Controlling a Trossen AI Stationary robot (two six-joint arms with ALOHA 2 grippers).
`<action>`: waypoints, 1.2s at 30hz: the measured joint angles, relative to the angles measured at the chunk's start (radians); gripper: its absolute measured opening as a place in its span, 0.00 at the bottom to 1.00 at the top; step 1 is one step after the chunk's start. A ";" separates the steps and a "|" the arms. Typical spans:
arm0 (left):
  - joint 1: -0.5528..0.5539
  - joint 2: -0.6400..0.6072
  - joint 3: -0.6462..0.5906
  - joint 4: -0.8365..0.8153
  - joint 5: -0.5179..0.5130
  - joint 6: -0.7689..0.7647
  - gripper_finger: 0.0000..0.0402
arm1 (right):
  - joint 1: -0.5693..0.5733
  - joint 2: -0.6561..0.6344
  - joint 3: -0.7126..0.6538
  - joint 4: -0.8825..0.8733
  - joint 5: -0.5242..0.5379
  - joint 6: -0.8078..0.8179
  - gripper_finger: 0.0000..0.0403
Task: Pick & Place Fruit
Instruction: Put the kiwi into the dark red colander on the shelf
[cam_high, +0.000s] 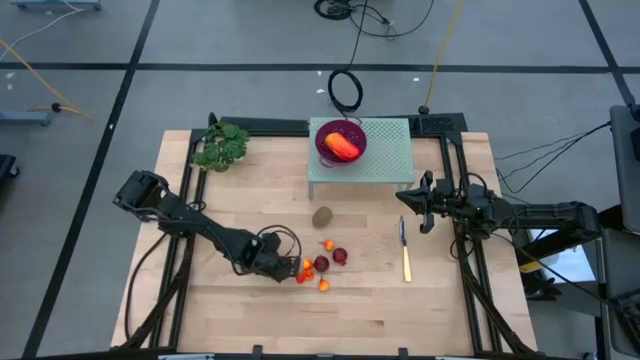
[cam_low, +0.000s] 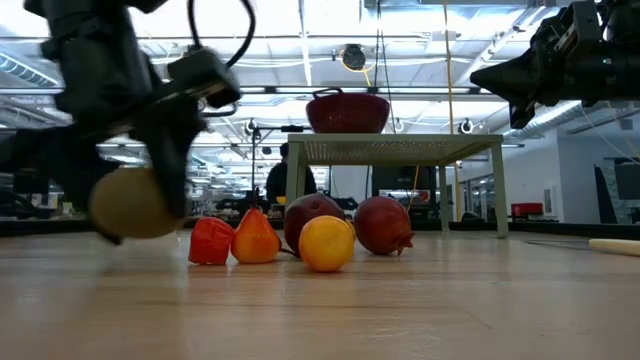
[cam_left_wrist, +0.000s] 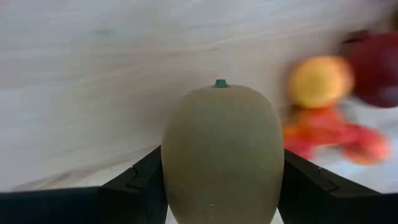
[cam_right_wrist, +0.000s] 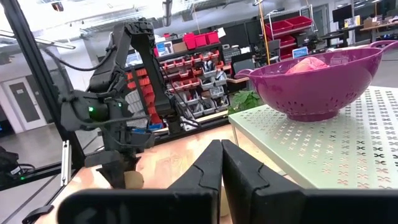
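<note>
- The left gripper (cam_high: 283, 266) is working low over the wooden table (cam_high: 250, 320), just beside the cluster of small fruit, with its fingers (cam_left_wrist: 134, 186) clamping a kiwi (cam_left_wrist: 222, 155) between them.
- In the low view, the held kiwi (cam_low: 133, 203) is hanging a little above the table under the dark gripper body.
- A second kiwi (cam_high: 322, 216) is lying alone on the table, apart from the cluster.
- Two dark red round fruits (cam_high: 331, 260) are lying side by side near the left gripper, with tiny orange-red fruits (cam_high: 312, 277) around them.
- A purple colander (cam_high: 341, 141) is standing on the pale green perforated stand (cam_high: 390, 160) and is holding an elongated orange-red fruit (cam_high: 343, 148).
- The right gripper (cam_high: 408, 200) is waiting above the table beside the stand, with its fingers (cam_right_wrist: 208, 177) pressing together on nothing.
- A yellow-handled knife (cam_high: 405, 255) is lying near the right gripper.
- A green leafy bunch (cam_high: 222, 147) is lying at the far left corner.
</note>
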 joint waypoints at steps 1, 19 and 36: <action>0.009 0.000 0.000 0.026 -0.001 0.016 0.54 | 0.000 0.000 0.000 0.000 0.000 0.000 0.01; 0.176 -0.275 0.001 0.132 -0.247 0.328 0.53 | 0.000 0.000 0.000 0.003 0.000 0.000 0.01; 0.552 -0.350 0.088 0.289 -0.013 0.916 0.53 | 0.000 0.000 0.000 0.001 0.003 0.000 0.01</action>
